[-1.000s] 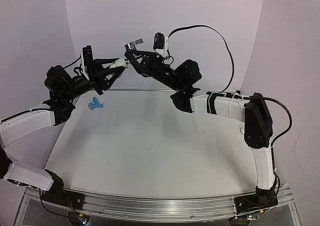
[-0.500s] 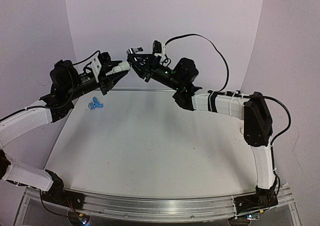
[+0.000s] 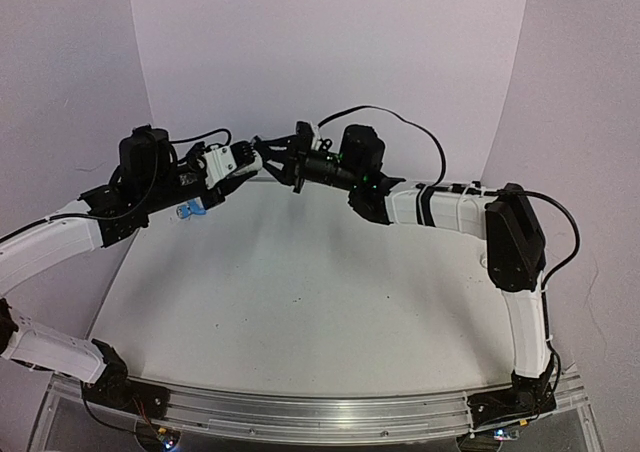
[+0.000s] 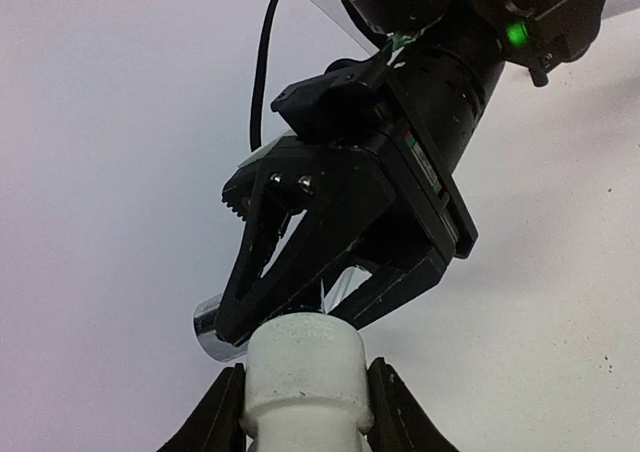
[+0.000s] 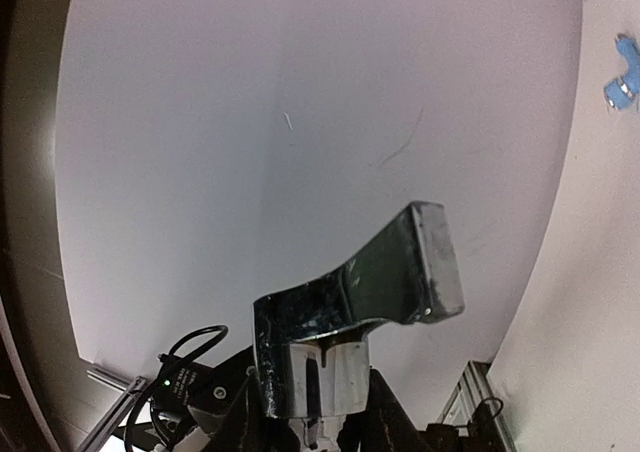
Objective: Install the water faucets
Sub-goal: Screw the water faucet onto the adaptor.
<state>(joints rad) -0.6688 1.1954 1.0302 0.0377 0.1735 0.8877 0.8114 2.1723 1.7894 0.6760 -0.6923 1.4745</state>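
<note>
Left wrist view: left fingers point(image 4: 222, 419) clenched on white fitting point(image 4: 303, 372), fitting end just beside right fingers point(image 4: 320, 222).
Right wrist view alone shows grip clearly: right fingers grasping silver faucet point(image 5: 350, 312).
Top view: blue faucet point(image 3: 189, 210) lies on counter point(image 3: 300, 292), partly hidden by left arm; clearer in right wrist view.

A robotics lab test cell: a white table point(image 3: 300, 302) boxed in by plain pale lilac backdrop panels point(image 3: 330, 42) across the top and sides of the frame, an aluminium mounting rail point(image 3: 320, 410) along the bottom edge carrying the left arm point(image 3: 50, 247) and right arm point(image 3: 520, 262), with a loose black cable point(image 4: 260, 72) and a green status light point(image 4: 517, 34)
</note>
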